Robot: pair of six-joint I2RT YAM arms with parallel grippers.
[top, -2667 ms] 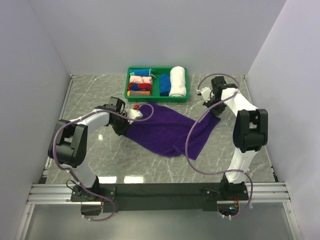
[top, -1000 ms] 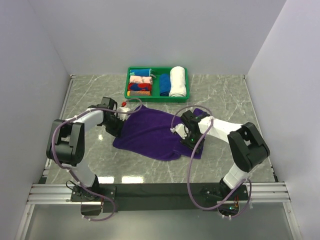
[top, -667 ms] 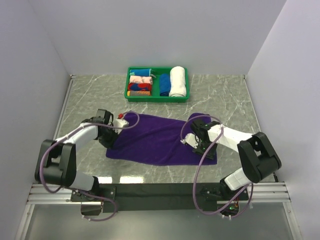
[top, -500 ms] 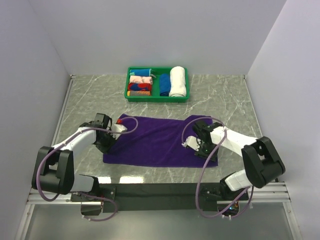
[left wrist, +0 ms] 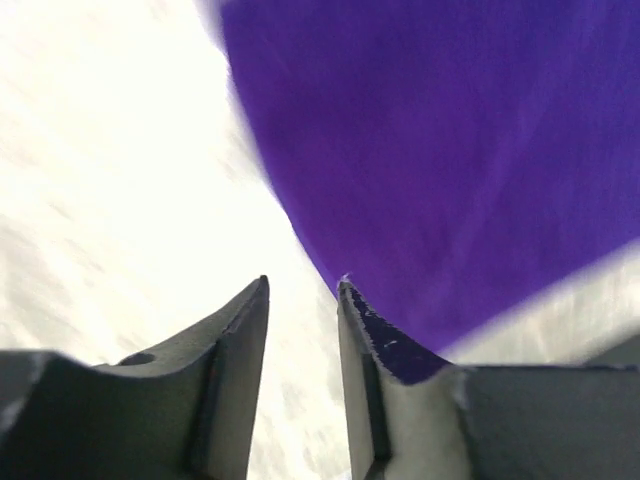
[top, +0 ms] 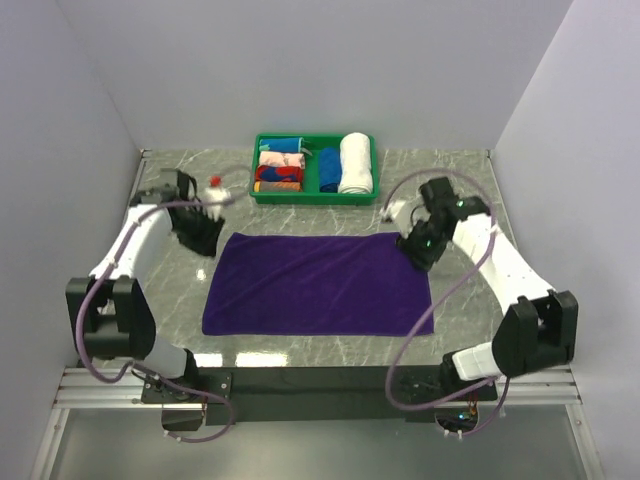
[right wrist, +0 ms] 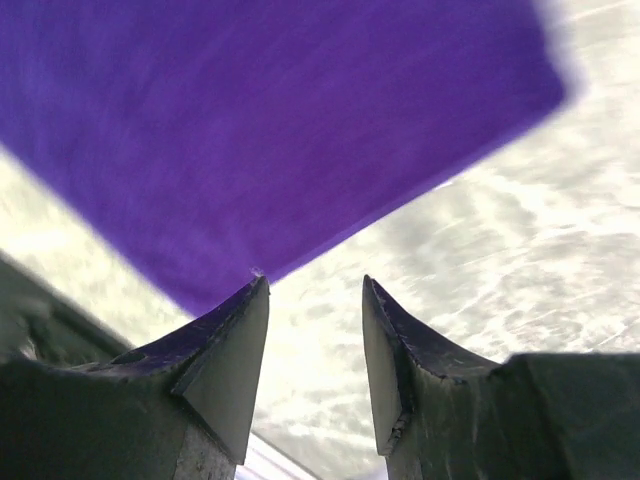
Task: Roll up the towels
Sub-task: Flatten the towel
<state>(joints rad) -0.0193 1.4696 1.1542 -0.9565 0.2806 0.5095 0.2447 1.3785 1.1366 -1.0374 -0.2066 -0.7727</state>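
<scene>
The deep-purple towel [top: 318, 285] lies spread flat as a rectangle on the marble table. My left gripper [top: 204, 238] hovers just off the towel's far left corner. In the left wrist view the gripper [left wrist: 302, 287] is open, with only bare table between its fingers, and the towel [left wrist: 450, 150] lies beyond and to the right. My right gripper [top: 417, 252] hangs over the far right corner. It [right wrist: 315, 282] is open too, holding nothing, with the towel's edge [right wrist: 250, 120] just past its left fingertip.
A green tray [top: 315, 198] stands at the back of the table, holding rolled cloths, among them a blue roll [top: 328, 169] and a thick white roll [top: 355, 162]. Walls close in on the left, right and back. Purple cables loop off both arms.
The crumpled towel has been drawn out into a flat rectangle. Both grippers have let go of it, opened, and pulled back to its far corners.
</scene>
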